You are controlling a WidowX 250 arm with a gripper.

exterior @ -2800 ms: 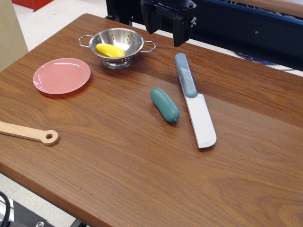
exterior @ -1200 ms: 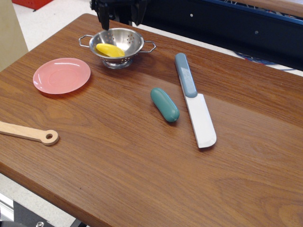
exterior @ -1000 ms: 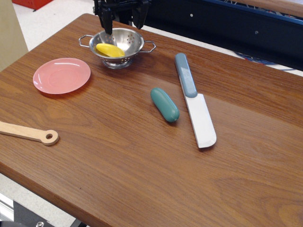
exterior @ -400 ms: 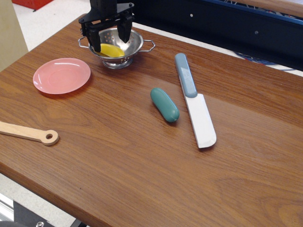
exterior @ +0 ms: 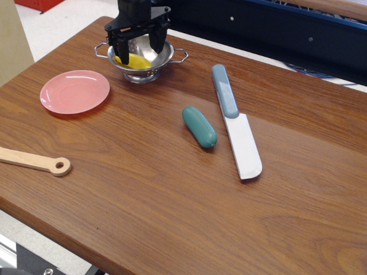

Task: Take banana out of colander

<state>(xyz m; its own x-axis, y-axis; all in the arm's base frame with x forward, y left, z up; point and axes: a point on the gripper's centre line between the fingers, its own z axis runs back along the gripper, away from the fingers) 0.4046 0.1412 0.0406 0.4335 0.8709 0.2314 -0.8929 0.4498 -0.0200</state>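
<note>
The yellow banana lies inside the steel colander at the far left of the wooden table. My black gripper is open, lowered into the colander with one finger on each side of the banana. The left finger hides the banana's left end. I cannot tell whether the fingers touch the banana.
A pink plate lies left of the colander. A teal sausage-shaped object and a knife with a teal handle lie in the middle. A wooden spoon handle lies at the left edge.
My gripper has come from the right across to the colander, lowered into it, and shifted slightly right over the banana. The banana and colander have barely moved.
</note>
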